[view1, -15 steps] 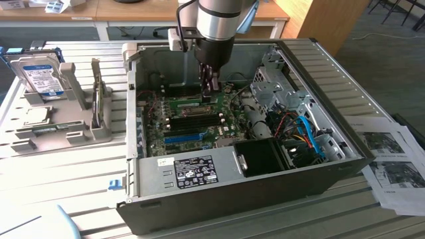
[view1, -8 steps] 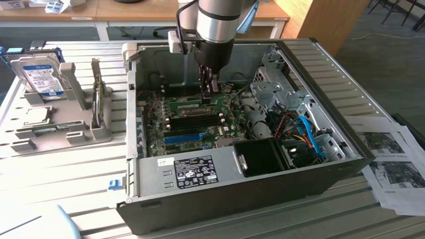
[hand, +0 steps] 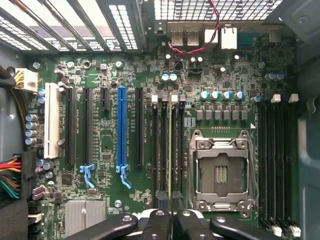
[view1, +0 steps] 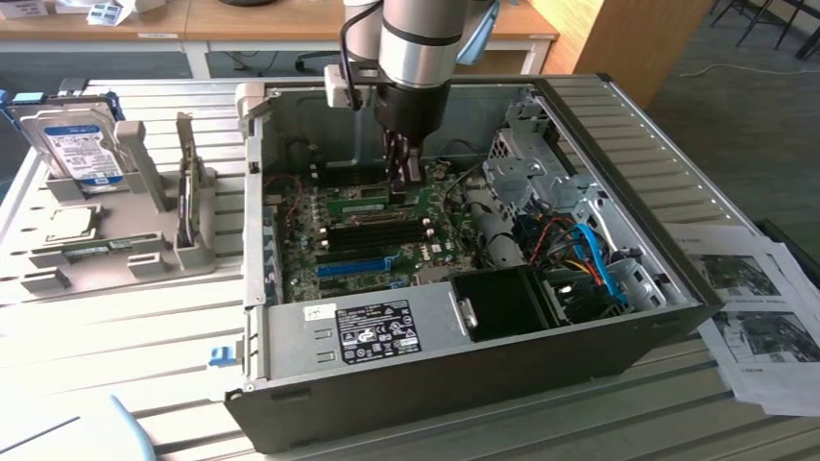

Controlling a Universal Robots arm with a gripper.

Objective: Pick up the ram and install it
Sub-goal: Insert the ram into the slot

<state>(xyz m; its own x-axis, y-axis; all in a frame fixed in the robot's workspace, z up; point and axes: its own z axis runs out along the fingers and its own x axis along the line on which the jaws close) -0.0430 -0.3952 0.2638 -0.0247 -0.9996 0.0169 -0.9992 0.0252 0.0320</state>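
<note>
Wrist view: the ram [hand: 171, 145] is held edge-on by the gripper [hand: 171, 214], jaws narrow, lined up among the slots [hand: 163, 150] beside the socket [hand: 220, 170]. Pickup is judged done; seating is not confirmed.

Arm [view1: 420, 38] vertical; gripper [view1: 405, 184] low, pinched narrow.
The arm drops straight down from the top of the exterior view, wrist pointing downward; in the wrist view the fingers [hand: 161, 222] stand nearly together, clamped on the thin edge of the ram [hand: 170, 150]; the outer linkage bars splay to either side.
</note>
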